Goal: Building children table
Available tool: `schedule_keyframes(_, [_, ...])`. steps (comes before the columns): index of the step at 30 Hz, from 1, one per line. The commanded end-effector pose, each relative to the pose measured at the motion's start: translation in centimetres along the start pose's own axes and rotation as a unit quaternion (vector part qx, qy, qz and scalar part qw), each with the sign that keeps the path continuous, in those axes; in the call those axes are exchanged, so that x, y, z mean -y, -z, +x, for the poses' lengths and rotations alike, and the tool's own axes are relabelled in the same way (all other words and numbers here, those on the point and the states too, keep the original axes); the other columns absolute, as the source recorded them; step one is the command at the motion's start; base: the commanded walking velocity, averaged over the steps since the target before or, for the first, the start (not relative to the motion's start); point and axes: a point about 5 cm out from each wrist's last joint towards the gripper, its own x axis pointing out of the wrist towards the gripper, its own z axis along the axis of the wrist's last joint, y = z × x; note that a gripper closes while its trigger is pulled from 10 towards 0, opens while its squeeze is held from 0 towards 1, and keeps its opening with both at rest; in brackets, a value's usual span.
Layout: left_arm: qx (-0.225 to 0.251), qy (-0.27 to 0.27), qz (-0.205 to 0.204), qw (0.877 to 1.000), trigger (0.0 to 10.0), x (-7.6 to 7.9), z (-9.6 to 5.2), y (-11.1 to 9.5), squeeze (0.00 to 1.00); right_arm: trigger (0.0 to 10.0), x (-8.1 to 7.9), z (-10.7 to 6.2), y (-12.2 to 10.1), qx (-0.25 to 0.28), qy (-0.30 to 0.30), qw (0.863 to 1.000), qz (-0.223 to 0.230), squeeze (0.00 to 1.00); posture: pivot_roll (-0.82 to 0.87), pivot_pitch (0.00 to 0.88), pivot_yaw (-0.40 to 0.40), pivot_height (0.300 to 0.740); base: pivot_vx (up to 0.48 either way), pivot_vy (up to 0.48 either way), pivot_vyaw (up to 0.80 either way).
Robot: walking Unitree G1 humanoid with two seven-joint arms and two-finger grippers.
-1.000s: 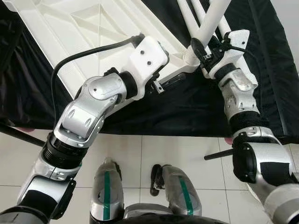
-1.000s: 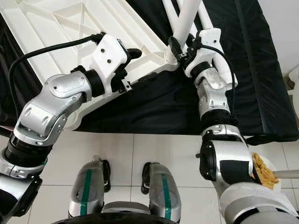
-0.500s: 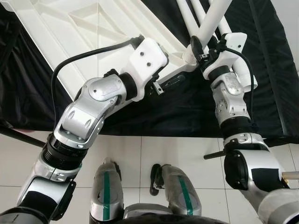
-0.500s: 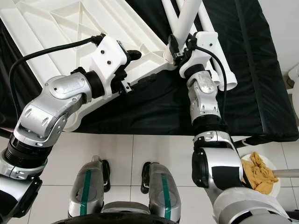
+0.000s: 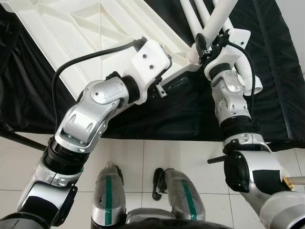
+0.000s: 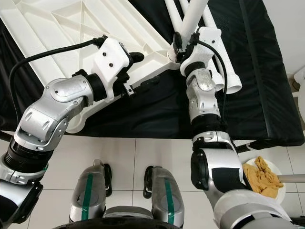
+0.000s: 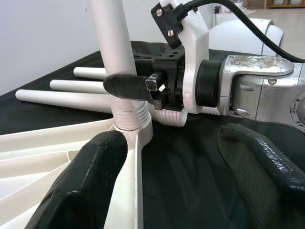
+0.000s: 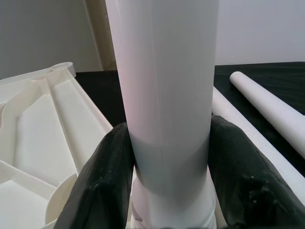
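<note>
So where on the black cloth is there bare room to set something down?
Bare cloth lies between the tabletop edge and the near edge, and right of the loose legs. The corner socket is crowded: the right gripper clamps the upright leg, the left gripper beside it.

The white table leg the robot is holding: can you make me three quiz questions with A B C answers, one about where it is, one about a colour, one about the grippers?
1. Where does the white table leg stand?
A. In the corner socket of the upside-down tabletop
B. On the floor tiles
C. In the plate

2. What colour is the cloth under the parts?
A. Red
B. Black
C. Yellow

3. What is the right gripper doing?
A. Hanging idle
B. Holding a plate
C. Clamped on the leg

Answers:
1. A, the leg's threaded end sits in the corner socket.
2. B, the cloth is black in both eye views.
3. C, its black fingers press both sides of the leg, while the left gripper is open beside the tabletop's corner.
</note>
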Motion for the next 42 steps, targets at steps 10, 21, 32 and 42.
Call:
schedule_keyframes(10, [0.004,0.010,0.008,1.000,10.0,0.5,-0.1,-0.2,0.00,10.0,-1.0,-2.3,3.2,-0.040,0.126,0.991,0.011,0.00,0.11,0.044,-0.070,0.740,0.000,0.000,0.00])
schedule_keyframes(21, [0.005,0.016,0.011,1.000,10.0,0.7,0.0,-0.2,0.00,10.0,-0.9,-2.6,3.1,-0.037,0.210,0.977,0.018,0.00,0.11,0.033,-0.066,0.740,0.000,0.000,0.00])
schedule_keyframes(32, [0.007,0.017,0.011,1.000,10.0,0.8,0.0,-0.3,0.00,10.0,-0.3,-0.9,2.0,-0.076,0.267,0.960,0.046,0.00,0.11,0.038,-0.067,0.740,0.000,0.000,0.00])
schedule_keyframes(42, [0.008,0.013,0.010,1.000,10.0,0.8,0.0,-0.3,0.00,10.0,0.2,-0.4,2.0,-0.109,0.277,0.954,0.039,0.00,0.11,0.043,-0.072,0.740,0.000,0.000,0.00])
